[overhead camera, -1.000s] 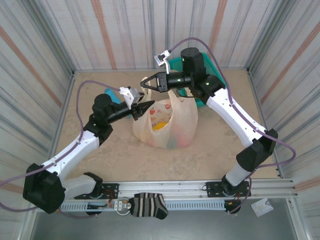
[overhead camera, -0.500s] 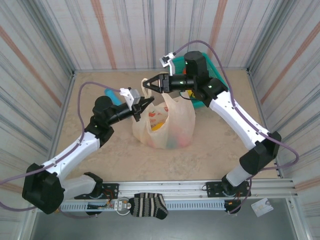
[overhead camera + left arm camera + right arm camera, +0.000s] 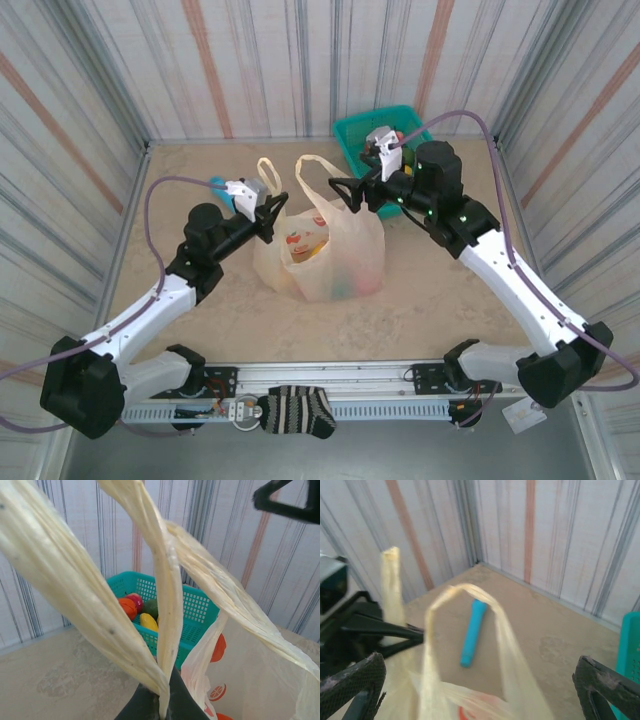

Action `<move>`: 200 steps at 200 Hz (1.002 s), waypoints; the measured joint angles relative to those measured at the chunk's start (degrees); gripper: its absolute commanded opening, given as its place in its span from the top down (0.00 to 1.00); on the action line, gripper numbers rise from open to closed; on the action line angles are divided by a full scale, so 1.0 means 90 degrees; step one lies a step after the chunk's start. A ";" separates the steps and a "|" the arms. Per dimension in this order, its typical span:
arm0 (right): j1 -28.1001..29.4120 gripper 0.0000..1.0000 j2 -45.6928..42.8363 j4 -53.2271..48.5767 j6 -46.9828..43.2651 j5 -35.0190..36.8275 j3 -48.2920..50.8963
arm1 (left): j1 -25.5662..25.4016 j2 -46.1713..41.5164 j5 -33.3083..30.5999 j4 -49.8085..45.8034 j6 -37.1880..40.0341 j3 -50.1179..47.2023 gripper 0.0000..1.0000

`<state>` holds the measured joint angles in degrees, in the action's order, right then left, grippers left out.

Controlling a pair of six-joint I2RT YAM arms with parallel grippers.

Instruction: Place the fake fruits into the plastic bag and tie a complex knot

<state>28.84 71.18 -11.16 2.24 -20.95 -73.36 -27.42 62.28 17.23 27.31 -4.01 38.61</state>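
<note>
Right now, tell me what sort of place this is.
Probably a robot test cell, not a home or shop: striped metal walls box in a table, two robot arms are bolted to a rail at its near edge, and the props are a plastic bag and a basket of plastic fruit.

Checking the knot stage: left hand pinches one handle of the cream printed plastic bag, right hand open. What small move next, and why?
Probably ease the open right hand forward and close it on the free loop handle of the cream plastic bag. The left hand is shut on the other handle, while the free loop stands upright just ahead, ungripped; a knot needs both.
</note>
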 measured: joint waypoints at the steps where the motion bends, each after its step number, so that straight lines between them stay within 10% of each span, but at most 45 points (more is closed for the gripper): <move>1: -0.0022 0.01 0.0015 0.0000 0.0000 -0.0022 0.0000 | 0.0000 0.0000 -0.0002 0.0002 -0.0010 -0.0002 1.00; 89: -0.0695 0.01 0.1617 0.0262 0.0248 -0.2929 0.0005 | 0.0000 0.0000 -0.0024 0.0143 -0.0063 -0.0002 1.00; 200: -0.0172 0.01 0.1049 0.0112 -0.0410 -0.2533 0.0352 | 0.0000 0.0121 -0.0041 0.0134 -0.0109 0.0012 1.00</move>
<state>27.29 80.62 -10.15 -1.45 -43.75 -70.19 -27.42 63.37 16.86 28.51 -4.99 38.72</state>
